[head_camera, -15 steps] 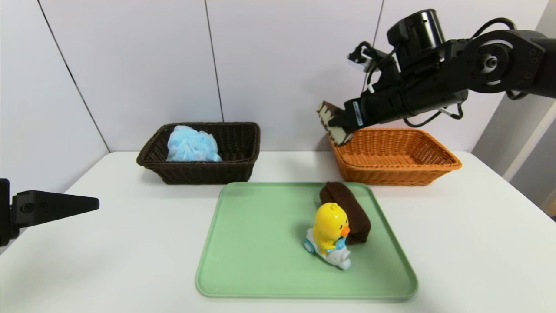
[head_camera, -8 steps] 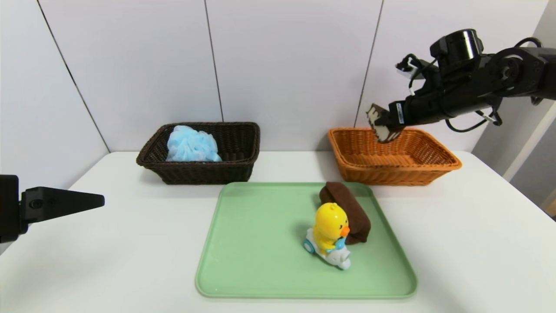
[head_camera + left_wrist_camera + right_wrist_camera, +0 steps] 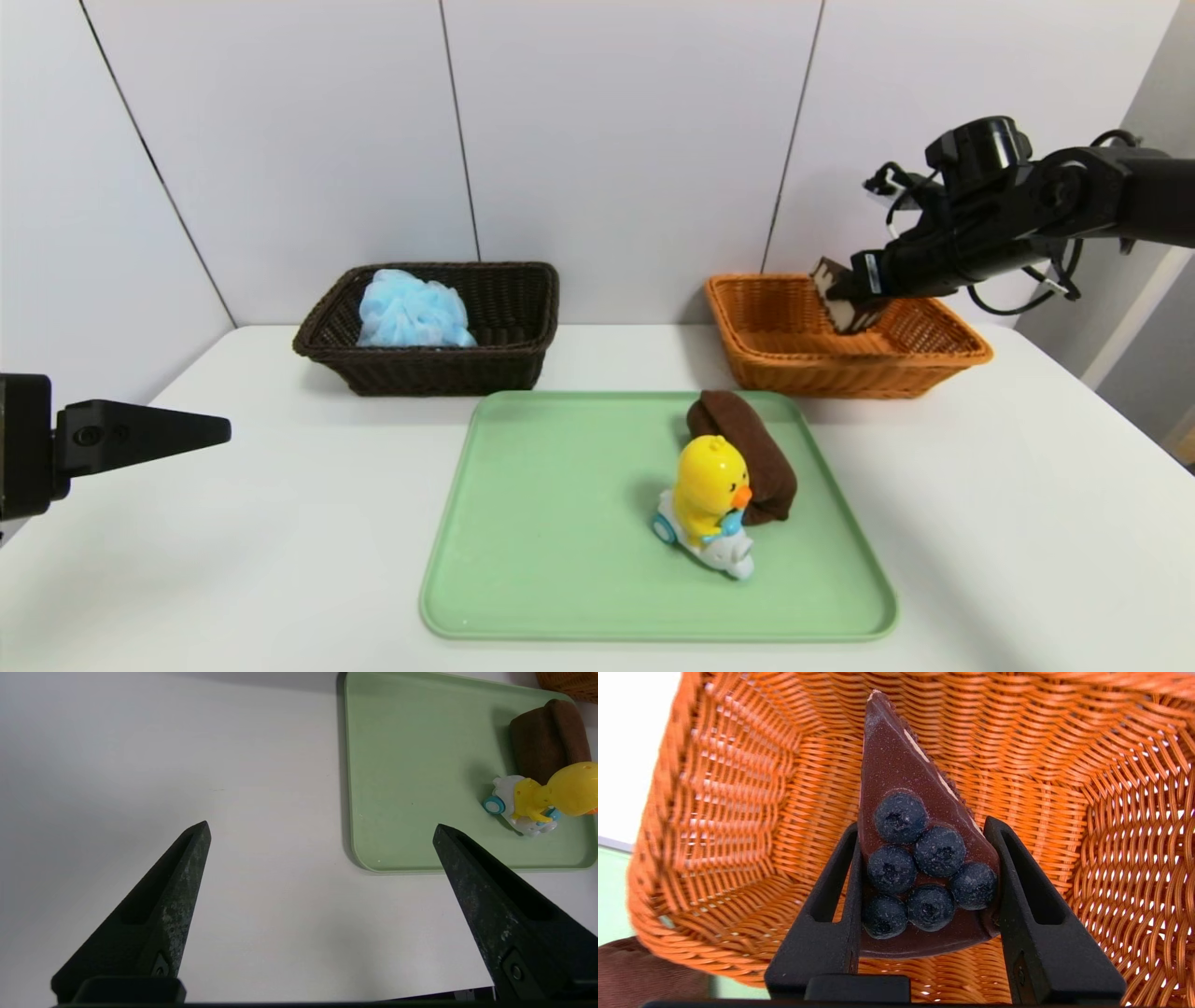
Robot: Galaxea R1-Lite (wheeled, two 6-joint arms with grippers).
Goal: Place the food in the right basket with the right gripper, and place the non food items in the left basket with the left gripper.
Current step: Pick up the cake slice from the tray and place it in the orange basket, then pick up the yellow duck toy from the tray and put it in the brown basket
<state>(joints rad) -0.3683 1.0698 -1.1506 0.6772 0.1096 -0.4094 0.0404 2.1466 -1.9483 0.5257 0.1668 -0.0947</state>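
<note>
Since the earlier frame the right gripper (image 3: 845, 303) has travelled from the near-left corner of the orange basket (image 3: 962, 350) to a position over its interior and has dropped lower, carrying the cake slice (image 3: 843, 297) with it. Its fingers (image 3: 831, 896) are pinched on the wide end of the slice, whose tip points toward the basket's far wall. The slice hangs above the basket floor, not touching the weave.

Risk: the slice is held tilted. If released from this height, it may land on its point and roll onto its blueberry face, or bounce against the basket's wall. Lowering further before release would reduce this.

Risk: the fingers sit inside the basket's rim line. A sideways withdrawal could catch the weave and drag the basket; a lift clear of the rim avoids this.

Clearance: the interior of the orange basket holds nothing else, leaving open floor on all sides of the slice.

The left gripper (image 3: 140, 437) is parked far to the left of the orange basket, fingers spread, holding nothing. The duck toy (image 3: 711, 504) and brown roll (image 3: 747, 448) remain on the green tray (image 3: 560, 523), in front of the orange basket.
</note>
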